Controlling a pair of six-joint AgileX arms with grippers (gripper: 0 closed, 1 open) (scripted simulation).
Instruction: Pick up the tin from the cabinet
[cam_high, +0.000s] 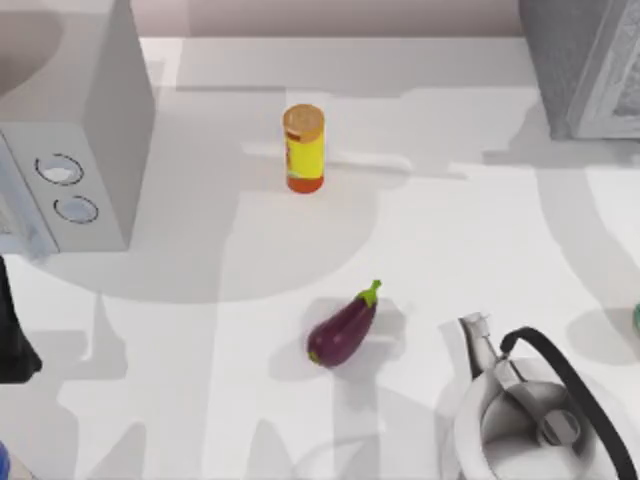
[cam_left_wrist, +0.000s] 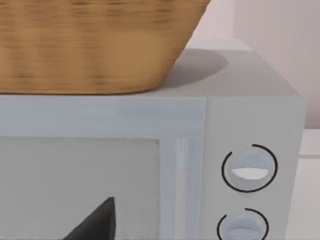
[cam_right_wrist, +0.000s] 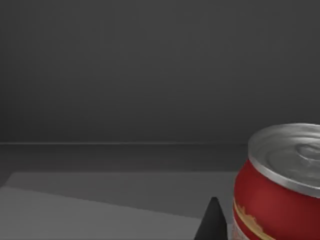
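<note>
**A:** Deep inside the dark cabinet (cam_right_wrist: 125, 75), seen from the right wrist, the tin (cam_right_wrist: 280, 185) is found standing upright, silver lid up, red side facing the camera, on the cabinet floor.

**B:** And the right gripper?

**A:** One dark fingertip (cam_right_wrist: 213, 222) is seen just beside the tin's flank, on the side toward open floor. Whether the fingers are spread or clenched cannot be told; nothing is held yet, it seems.

**B:** So the tin lies off to one side of the fingers?

**A:** Yes. A sideways shift is judged necessary so the upright axis is straddled. Room is open toward the back wall.

**B:** The left arm?

**A:** Parked at the tabletop's (cam_high: 200, 340) left edge, facing the microwave (cam_left_wrist: 250, 125) with a basket (cam_left_wrist: 90, 45) on top; its finger state cannot be told either.
</note>
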